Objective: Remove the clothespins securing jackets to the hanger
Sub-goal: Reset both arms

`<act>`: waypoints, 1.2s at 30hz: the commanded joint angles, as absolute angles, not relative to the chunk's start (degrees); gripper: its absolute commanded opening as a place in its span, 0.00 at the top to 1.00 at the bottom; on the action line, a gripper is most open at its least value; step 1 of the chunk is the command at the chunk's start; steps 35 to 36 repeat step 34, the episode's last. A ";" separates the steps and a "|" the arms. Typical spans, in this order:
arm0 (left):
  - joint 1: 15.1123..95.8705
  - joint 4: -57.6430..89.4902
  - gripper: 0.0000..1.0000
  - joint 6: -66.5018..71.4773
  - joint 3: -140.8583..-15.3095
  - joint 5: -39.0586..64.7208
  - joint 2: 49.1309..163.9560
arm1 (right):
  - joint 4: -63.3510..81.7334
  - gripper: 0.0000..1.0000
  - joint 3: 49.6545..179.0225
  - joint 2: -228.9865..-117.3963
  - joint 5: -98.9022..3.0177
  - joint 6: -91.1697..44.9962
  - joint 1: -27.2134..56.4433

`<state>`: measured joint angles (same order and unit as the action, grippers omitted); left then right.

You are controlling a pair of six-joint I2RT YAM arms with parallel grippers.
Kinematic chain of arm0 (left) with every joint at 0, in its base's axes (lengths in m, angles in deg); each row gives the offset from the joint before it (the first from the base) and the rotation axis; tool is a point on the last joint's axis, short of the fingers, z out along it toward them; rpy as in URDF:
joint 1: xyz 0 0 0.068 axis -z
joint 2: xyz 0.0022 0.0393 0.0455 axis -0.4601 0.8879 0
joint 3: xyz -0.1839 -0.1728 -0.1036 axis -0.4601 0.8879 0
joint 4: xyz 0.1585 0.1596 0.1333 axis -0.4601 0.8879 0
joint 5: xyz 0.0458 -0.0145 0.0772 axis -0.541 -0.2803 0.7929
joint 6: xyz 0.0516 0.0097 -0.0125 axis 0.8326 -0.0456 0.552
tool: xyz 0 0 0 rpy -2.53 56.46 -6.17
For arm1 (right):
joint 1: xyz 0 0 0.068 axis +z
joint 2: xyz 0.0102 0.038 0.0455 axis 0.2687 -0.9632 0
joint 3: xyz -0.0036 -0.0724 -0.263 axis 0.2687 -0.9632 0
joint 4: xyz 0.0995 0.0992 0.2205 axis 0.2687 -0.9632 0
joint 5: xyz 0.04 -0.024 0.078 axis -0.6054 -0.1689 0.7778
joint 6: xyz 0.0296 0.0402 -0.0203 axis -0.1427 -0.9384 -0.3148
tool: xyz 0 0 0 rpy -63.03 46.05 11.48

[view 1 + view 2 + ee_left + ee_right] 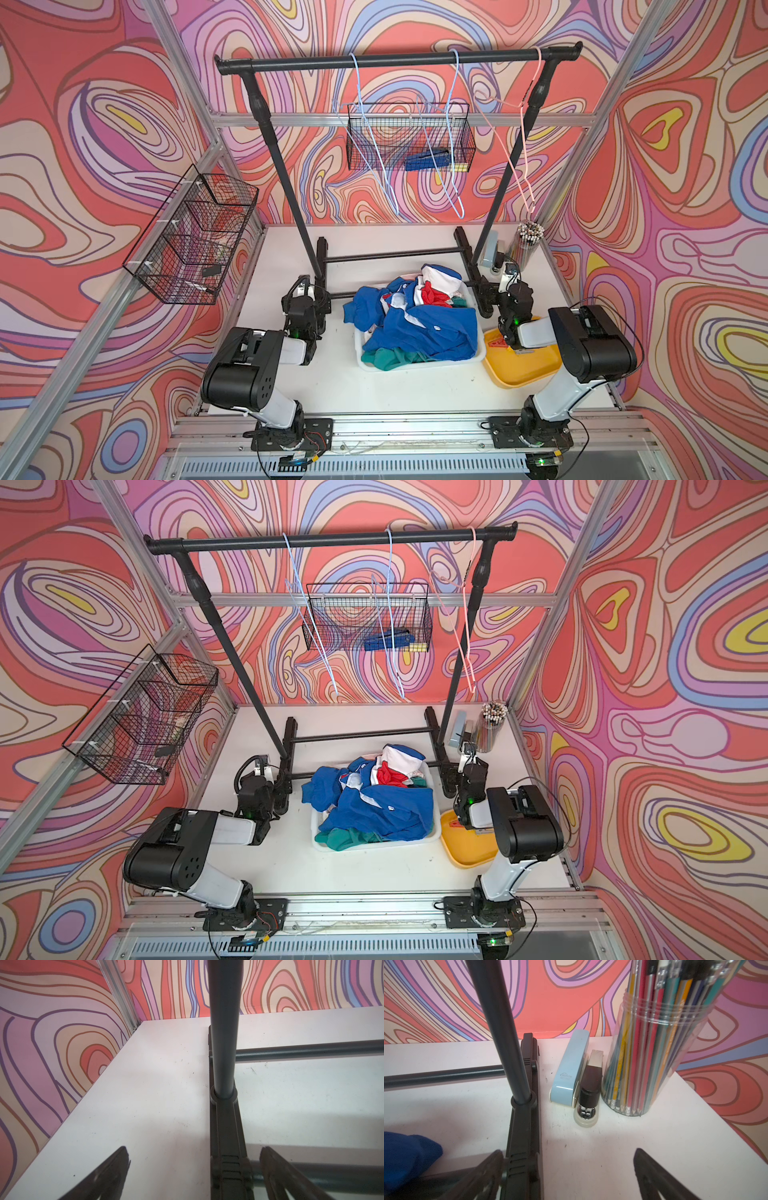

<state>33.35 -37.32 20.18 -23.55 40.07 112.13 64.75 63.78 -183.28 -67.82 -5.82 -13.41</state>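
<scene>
The jackets [419,328] lie heaped in a white tub [417,366] at the table's middle, blue, red and white cloth on top and teal [390,357] below. Three bare wire hangers [451,124] dangle from the black rack's rail [399,60]. A red-orange clothespin [497,343] [456,824] rests in the yellow tray [519,368]. My left gripper [194,1151] [320,297] is open, low over the rack's left foot. By the rack's right foot my right gripper [568,1152] [500,291] is open too. Neither holds anything.
The rack's feet and crossbars [395,253] lie on the table between the arms. A light-blue stapler [571,1068], a small black stapler [589,1084] and a clear pencil jar [654,1043] stand at the back right corner. Wire baskets hang on the left wall [195,237] and back wall [411,137].
</scene>
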 commanded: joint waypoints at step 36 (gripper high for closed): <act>29.04 -31.89 0.00 18.52 -26.39 31.78 111.45 | 64.59 0.02 64.04 -182.94 -67.57 -6.25 -13.74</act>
